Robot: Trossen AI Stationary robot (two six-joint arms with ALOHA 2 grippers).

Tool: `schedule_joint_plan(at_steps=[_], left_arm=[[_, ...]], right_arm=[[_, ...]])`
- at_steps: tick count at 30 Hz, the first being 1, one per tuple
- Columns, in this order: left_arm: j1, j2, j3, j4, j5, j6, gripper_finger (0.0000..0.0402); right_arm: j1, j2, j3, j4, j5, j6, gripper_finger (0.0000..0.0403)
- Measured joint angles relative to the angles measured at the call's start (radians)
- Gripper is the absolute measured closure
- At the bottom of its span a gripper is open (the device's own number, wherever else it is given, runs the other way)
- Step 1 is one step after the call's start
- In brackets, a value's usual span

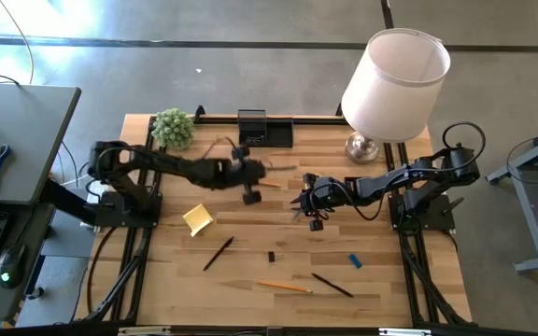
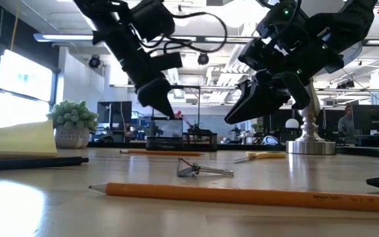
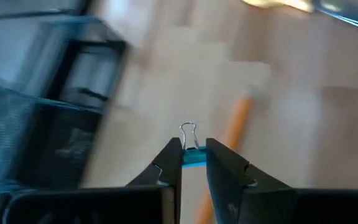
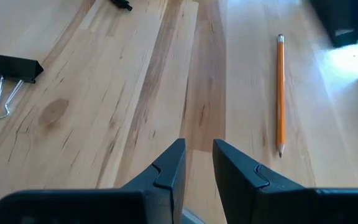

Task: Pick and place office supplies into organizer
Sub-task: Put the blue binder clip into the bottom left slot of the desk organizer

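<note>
The left gripper [image 3: 193,163] is clamped on a small blue binder clip [image 3: 192,154], whose wire loop sticks out past the fingertips; only the left wrist view shows this. In the high view the same gripper [image 1: 250,183] hangs over the table's middle, near and in front of the black organizer [image 1: 265,128] at the far edge, and the clip is too small to make out there. The left wrist view also catches the organizer's mesh wall [image 3: 55,93] (blurred) and an orange pencil [image 3: 232,140] on the wood beyond the fingers.

The right gripper [image 4: 197,163] holds nothing, its fingers a narrow gap apart above bare planks. Its wrist view shows a black binder clip [image 4: 12,74] with silver handles and an orange pencil [image 4: 281,93], both lying well apart from the fingers. From above, this gripper [image 1: 308,207] sits just right of the left one.

The low view shows both grippers raised off the table, with a long pencil [image 2: 242,195] in the foreground bearing small print too blurred to read, a binder clip [image 2: 199,169] behind it, and the sticky-note pad [image 2: 20,139] at the left.

Round about in the high view: a black pen [image 1: 218,253], a small blue block [image 1: 355,260], a green plant [image 1: 172,128] and a white-shaded lamp [image 1: 395,84] beside the organizer.
</note>
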State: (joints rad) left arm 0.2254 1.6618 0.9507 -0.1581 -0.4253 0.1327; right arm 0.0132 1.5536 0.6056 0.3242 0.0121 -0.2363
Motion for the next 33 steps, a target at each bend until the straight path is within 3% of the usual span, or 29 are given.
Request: schedule_joint_plan(at_steps=[4, 9, 15, 33], left_arm=[[0.132, -0.036, 0.000, 0.017, 0.033, 0.089, 0.0365], [0.298, -0.039, 0.000, 0.064, 0.146, 0.140, 0.0365], [0.421, -0.027, 0.000, 0.110, 0.250, 0.159, 0.0364], [0.468, 0.037, 0.000, 0.211, 0.279, 0.211, 0.0351]], right_arm=[[0.000, 0.000, 0.000, 0.001, 0.003, 0.000, 0.0329], [0.000, 0.000, 0.000, 0.013, 0.005, 0.000, 0.0329], [0.000, 0.000, 0.000, 0.024, 0.004, 0.000, 0.0329], [0.000, 0.000, 0.000, 0.053, 0.003, 0.003, 0.0329]])
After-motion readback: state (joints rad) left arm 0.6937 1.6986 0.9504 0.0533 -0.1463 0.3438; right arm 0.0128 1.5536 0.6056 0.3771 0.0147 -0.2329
